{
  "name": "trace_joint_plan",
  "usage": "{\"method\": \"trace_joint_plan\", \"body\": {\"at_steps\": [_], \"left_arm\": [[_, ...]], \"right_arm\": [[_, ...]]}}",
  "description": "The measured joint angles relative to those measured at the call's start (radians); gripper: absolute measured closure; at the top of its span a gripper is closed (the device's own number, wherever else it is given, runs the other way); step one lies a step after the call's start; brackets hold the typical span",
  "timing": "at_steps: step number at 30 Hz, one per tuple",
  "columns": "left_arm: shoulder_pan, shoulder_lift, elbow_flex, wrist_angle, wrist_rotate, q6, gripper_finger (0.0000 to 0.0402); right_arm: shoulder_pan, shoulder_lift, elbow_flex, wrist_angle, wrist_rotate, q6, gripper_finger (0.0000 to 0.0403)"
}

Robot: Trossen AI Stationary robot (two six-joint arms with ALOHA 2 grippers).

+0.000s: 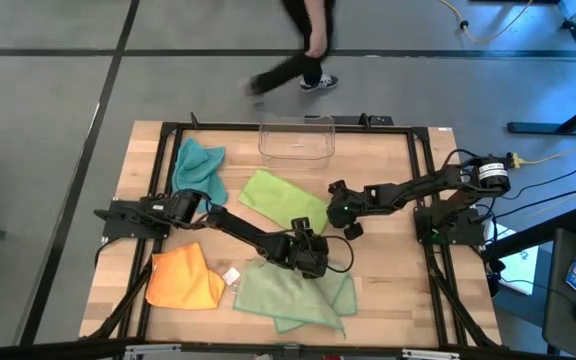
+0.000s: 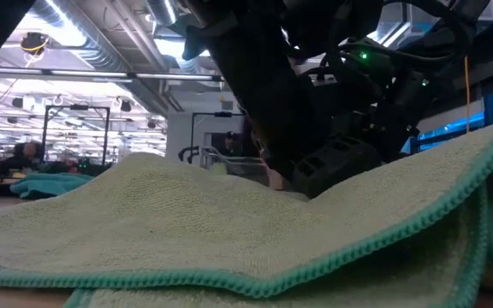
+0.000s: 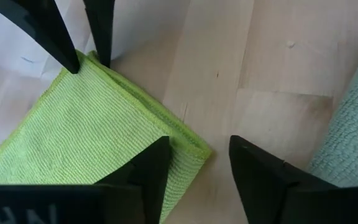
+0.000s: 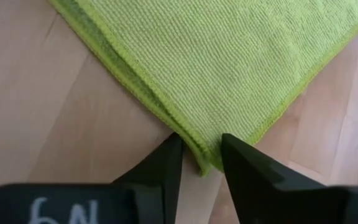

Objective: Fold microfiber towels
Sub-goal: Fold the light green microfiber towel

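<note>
The lime green towel [image 1: 283, 197] lies folded flat at the table's middle, two layers showing along its right edge [image 3: 148, 102]. My left gripper [image 3: 199, 168] is open, pointing down, its fingers on either side of the towel's near right corner [image 3: 194, 149]. My right gripper [image 4: 202, 163] is open by a narrow gap around the far right corner [image 4: 207, 155]. It also shows in the left wrist view [image 3: 89, 59]. The teal towel [image 1: 200, 165] lies at the far left and the orange towel [image 1: 183, 278] at the near left. The sage green towel [image 1: 293, 290] lies near the front.
A clear plastic bin [image 1: 296, 138] stands at the table's far edge, behind the lime towel. The sage towel fills the foreground of the low view [image 2: 229, 222]. A small white tag [image 1: 231, 275] lies beside the orange towel. A person [image 1: 303, 60] walks on the floor beyond the table.
</note>
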Motion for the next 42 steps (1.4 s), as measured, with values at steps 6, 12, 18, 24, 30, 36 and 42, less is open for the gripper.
{"method": "trace_joint_plan", "body": {"at_steps": [6, 12, 18, 24, 30, 36, 42], "left_arm": [[0.000, 0.000, -0.001, -0.002, 0.000, 0.000, 0.0300], [0.001, 0.002, -0.003, -0.005, -0.014, 0.000, 0.0380], [0.002, 0.002, -0.003, -0.004, -0.065, -0.024, 0.0400], [-0.008, 0.002, 0.050, -0.011, -0.062, -0.020, 0.0401], [-0.039, 0.002, 0.163, -0.100, -0.066, -0.019, 0.0401], [-0.072, 0.001, 0.240, -0.142, -0.093, -0.020, 0.0401], [-0.095, 0.001, 0.297, -0.163, -0.126, -0.018, 0.0401]], "right_arm": [[0.000, 0.001, -0.001, 0.003, -0.001, 0.003, 0.0323], [0.001, 0.003, -0.003, 0.022, -0.008, 0.003, 0.0375], [0.002, 0.001, -0.003, 0.025, -0.007, 0.004, 0.0394], [0.026, -0.019, -0.003, 0.004, 0.004, 0.027, 0.0399], [0.070, -0.097, 0.026, -0.111, 0.036, 0.086, 0.0400], [0.136, -0.196, 0.077, -0.270, 0.039, 0.117, 0.0401], [0.207, -0.254, 0.161, -0.410, 0.048, 0.157, 0.0402]]}}
